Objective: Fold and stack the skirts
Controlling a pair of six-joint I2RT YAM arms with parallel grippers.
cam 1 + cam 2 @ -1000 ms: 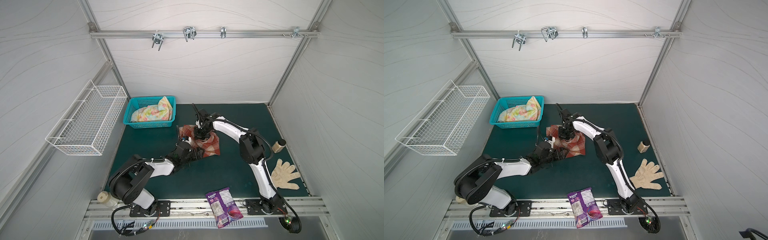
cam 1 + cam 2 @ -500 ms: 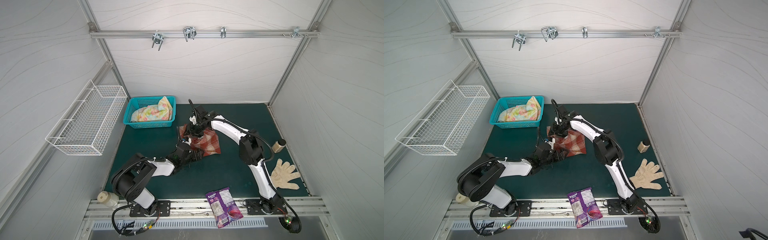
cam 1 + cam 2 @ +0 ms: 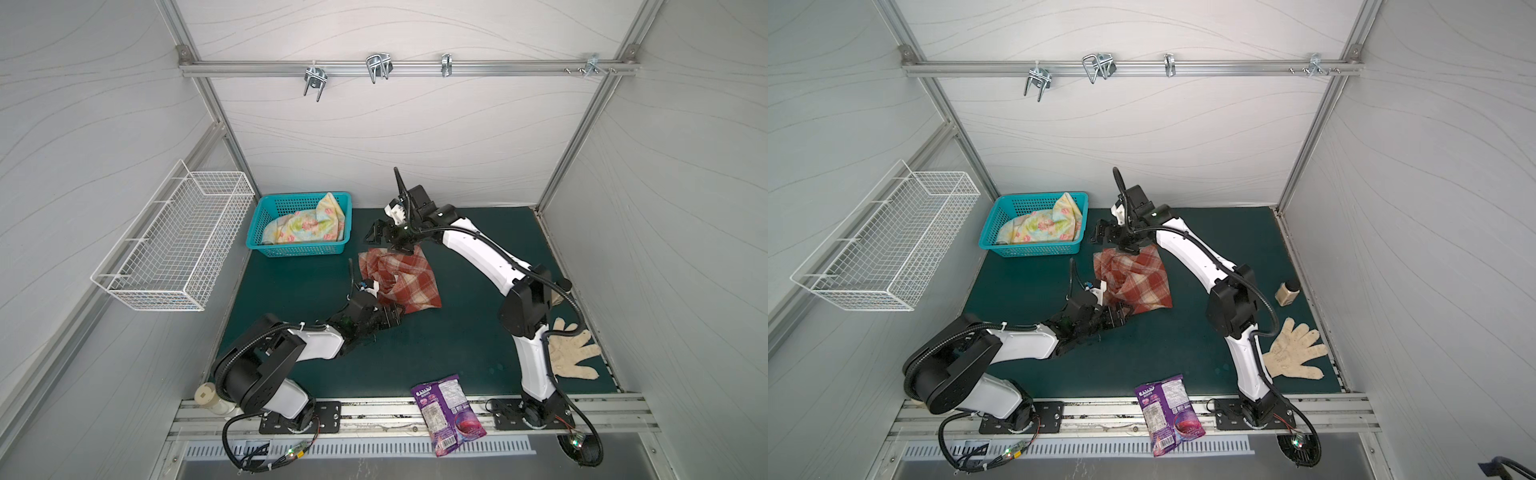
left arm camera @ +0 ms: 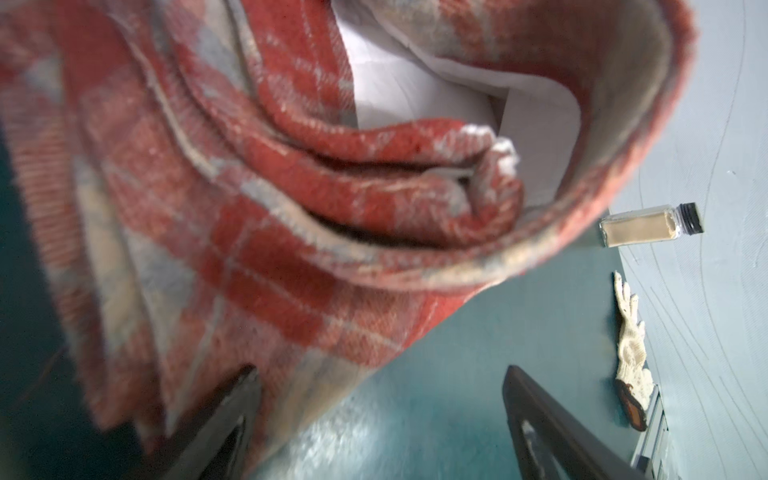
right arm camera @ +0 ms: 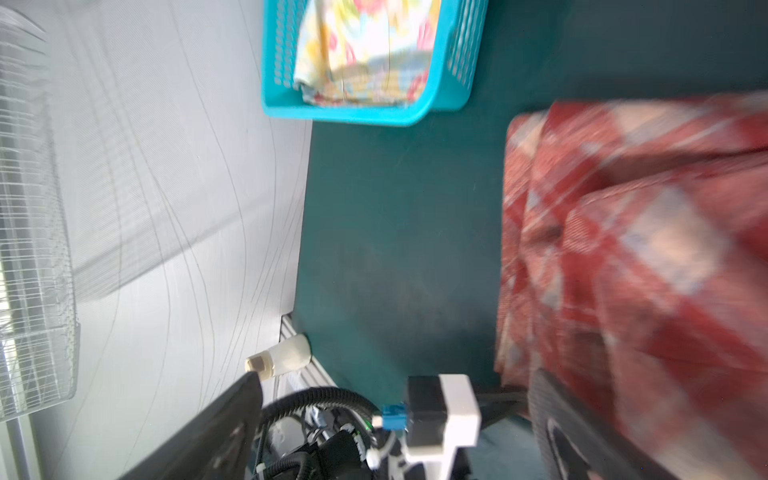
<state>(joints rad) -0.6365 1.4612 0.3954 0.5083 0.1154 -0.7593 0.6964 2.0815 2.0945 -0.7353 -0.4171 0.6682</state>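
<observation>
Rust-red and cream plaid cloth skirt (image 3: 401, 278) lies rumpled at the middle of the dark green tabletop (image 3: 457, 336); left gripper (image 3: 392, 313) at its near side and right gripper (image 3: 386, 241) at its far side, both released.

Rust-red and cream plaid skirt (image 3: 409, 282) lies rumpled on the surface (image 3: 457, 345); pastel floral skirt (image 3: 307, 226) sits bunched in a teal basket (image 3: 295, 250).

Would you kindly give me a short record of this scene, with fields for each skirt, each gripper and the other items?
plaid skirt: loosely bunched on the green mat, not neatly folded
floral skirt: crumpled inside the blue basket
left gripper: open, at the plaid skirt's near edge
right gripper: open, over the plaid skirt's far edge
other items: glove, snack bag, small bottle
stack: not yet made
</observation>
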